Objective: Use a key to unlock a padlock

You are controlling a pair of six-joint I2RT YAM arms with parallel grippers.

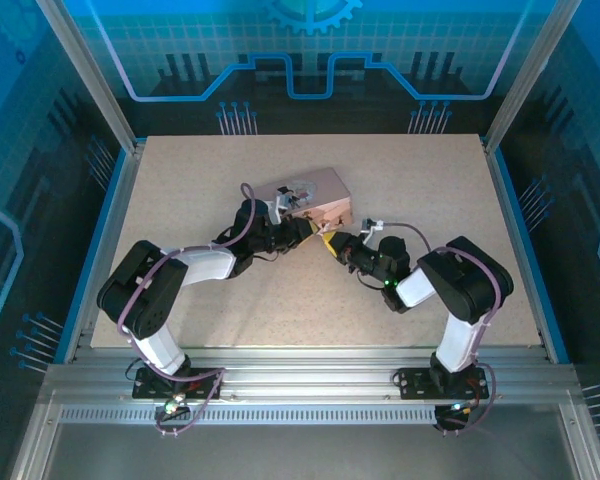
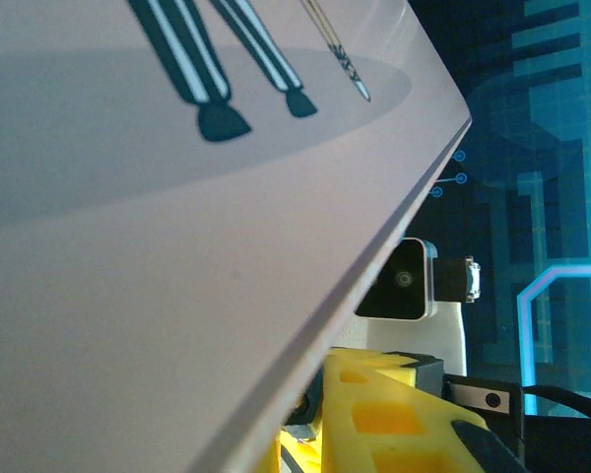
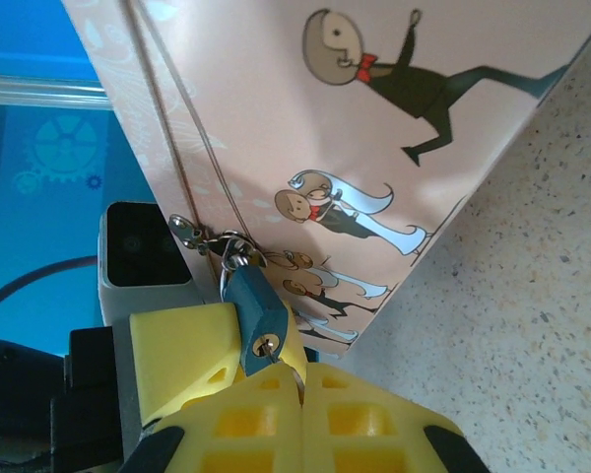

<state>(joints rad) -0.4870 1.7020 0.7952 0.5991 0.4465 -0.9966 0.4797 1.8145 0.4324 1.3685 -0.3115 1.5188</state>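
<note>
The pink box (image 1: pixel 315 195) lies mid-table with its cartoon-printed side (image 3: pixel 305 128) facing the right wrist camera. On its front clasp hangs the small blue padlock (image 3: pixel 254 301), keyhole toward me. My left gripper (image 1: pixel 302 228) is shut on the padlock, and its yellow fingers (image 3: pixel 172 345) press both sides of the body. My right gripper (image 3: pixel 303 394) is shut on the thin silvery key (image 3: pixel 288 367), whose tip sits in the keyhole (image 3: pixel 265 346). In the left wrist view the box wall (image 2: pixel 177 246) hides most of the padlock, and the right gripper's yellow fingers (image 2: pixel 394 414) show below.
Both arms meet at the box's near edge (image 1: pixel 325 225). Speckled tabletop (image 3: pixel 512 296) lies open to the right of the box. The table has metal frame rails (image 1: pixel 310 375) along its front, with blue panels behind and beside it.
</note>
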